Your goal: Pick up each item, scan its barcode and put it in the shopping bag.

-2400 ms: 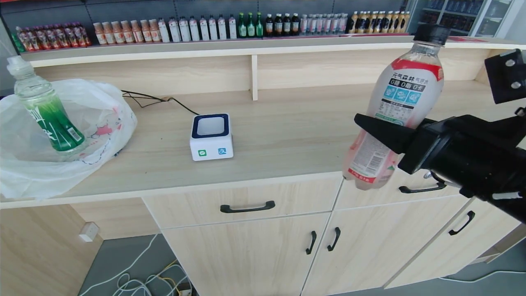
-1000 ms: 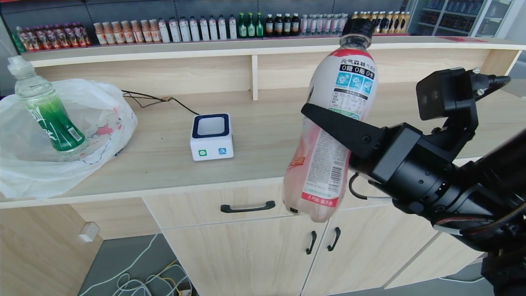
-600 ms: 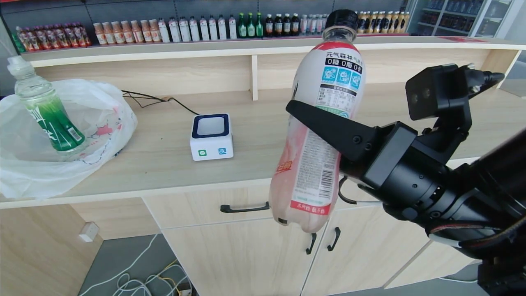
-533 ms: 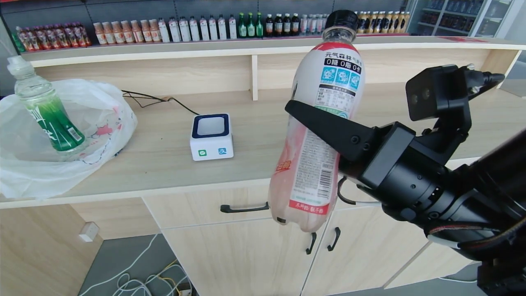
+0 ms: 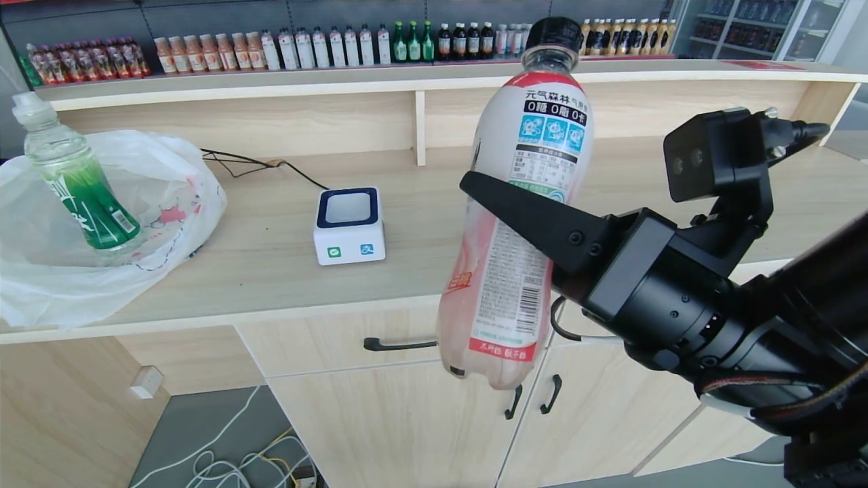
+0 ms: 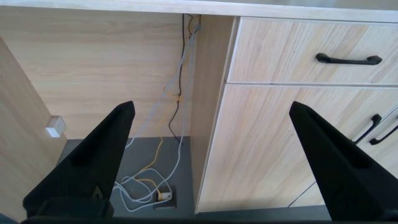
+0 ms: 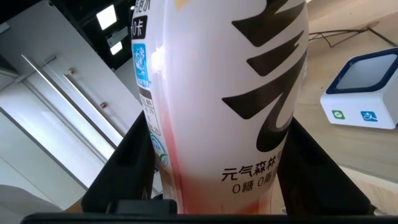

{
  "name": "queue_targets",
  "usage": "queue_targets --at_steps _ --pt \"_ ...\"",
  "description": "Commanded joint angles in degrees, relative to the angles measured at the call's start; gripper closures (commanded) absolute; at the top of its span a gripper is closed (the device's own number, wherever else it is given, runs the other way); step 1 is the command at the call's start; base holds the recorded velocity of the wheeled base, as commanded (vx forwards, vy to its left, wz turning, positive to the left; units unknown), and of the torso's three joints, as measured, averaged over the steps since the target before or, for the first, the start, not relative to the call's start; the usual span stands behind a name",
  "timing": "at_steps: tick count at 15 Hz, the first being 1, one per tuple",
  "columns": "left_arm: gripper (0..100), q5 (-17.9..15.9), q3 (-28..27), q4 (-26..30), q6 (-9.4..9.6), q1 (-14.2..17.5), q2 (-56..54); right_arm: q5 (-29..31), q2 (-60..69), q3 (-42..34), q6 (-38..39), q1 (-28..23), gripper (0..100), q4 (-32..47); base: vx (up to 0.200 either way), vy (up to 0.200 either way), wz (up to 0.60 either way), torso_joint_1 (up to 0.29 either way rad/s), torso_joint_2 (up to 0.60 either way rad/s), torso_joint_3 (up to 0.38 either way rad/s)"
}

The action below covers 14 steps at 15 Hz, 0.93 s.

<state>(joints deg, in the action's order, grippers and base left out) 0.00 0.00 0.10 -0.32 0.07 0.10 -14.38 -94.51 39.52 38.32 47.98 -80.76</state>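
My right gripper (image 5: pixel 505 210) is shut on a pink drink bottle (image 5: pixel 522 203) with a black cap, held upright in the air in front of the counter's edge, to the right of the white barcode scanner (image 5: pixel 348 226). The right wrist view shows that bottle (image 7: pixel 224 99) up close between the fingers, with the scanner (image 7: pixel 364 99) beyond. A white plastic shopping bag (image 5: pixel 169 196) lies at the counter's left end, with a green-labelled bottle (image 5: pixel 74 183) standing in it. My left gripper (image 6: pixel 211 162) is open in front of the counter, above the height of its top, facing the cabinet fronts.
The wooden counter (image 5: pixel 441 217) has a raised back ledge with a vertical divider (image 5: pixel 420 127). A black cable (image 5: pixel 264 166) runs from the scanner toward the back. Drawers and doors with black handles (image 5: pixel 400 343) sit below. Several bottles line the far shelf (image 5: pixel 339 47).
My right arm has carried the pink bottle leftward from the counter's right end, nearer the scanner. The bag and green bottle have not moved.
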Motion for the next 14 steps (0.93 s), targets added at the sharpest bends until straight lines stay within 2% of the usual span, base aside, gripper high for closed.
queue_targets --at_steps 1,10,14 --pt "0 0.0 0.0 0.0 -0.03 0.0 0.0 0.0 -0.1 0.1 0.0 0.0 100 0.0 0.0 0.0 0.0 0.0 0.0 0.0" --pt "0 0.0 0.0 0.0 -0.03 0.0 0.0 1.0 0.0 -0.2 -1.0 0.0 100 0.0 0.0 0.0 0.0 0.0 0.0 0.0" --pt "0 0.0 0.0 0.0 -0.03 0.0 0.0 1.0 1.4 -2.7 -4.2 0.0 100 0.0 0.0 0.0 0.0 0.0 0.0 0.0"
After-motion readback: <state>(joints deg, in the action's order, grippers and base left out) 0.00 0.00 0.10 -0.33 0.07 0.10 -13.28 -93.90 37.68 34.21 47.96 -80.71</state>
